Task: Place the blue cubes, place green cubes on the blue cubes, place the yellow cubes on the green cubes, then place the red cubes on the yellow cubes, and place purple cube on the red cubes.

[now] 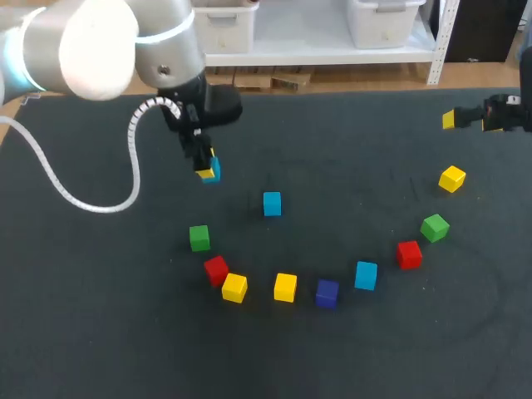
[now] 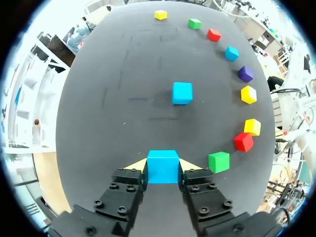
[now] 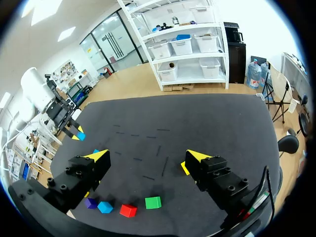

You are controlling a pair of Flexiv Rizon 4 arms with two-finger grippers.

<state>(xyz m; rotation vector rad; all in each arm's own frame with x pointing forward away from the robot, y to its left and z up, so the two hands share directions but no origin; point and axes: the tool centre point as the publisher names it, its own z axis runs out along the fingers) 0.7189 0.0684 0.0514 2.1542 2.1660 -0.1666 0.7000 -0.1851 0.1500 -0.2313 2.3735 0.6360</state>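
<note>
Over the dark table, far left: grips a blue cube from both sides with the left gripper — a second blue cube lying ahead of it. Holds the right gripper spread wide and empty at the far right edge. Nearer the front — an arc of loose cubes.

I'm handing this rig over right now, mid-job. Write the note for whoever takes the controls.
Left gripper: shut on a light blue cube, far left of the black table; lifted.
Right gripper: open, empty, at the far right.
Second light blue cube lies alone mid-table. A third light blue cube sits in a loose arc with two green cubes, two red cubes, three yellow cubes, one purple cube.
Done: nothing stacked. Left: every layer.
</note>
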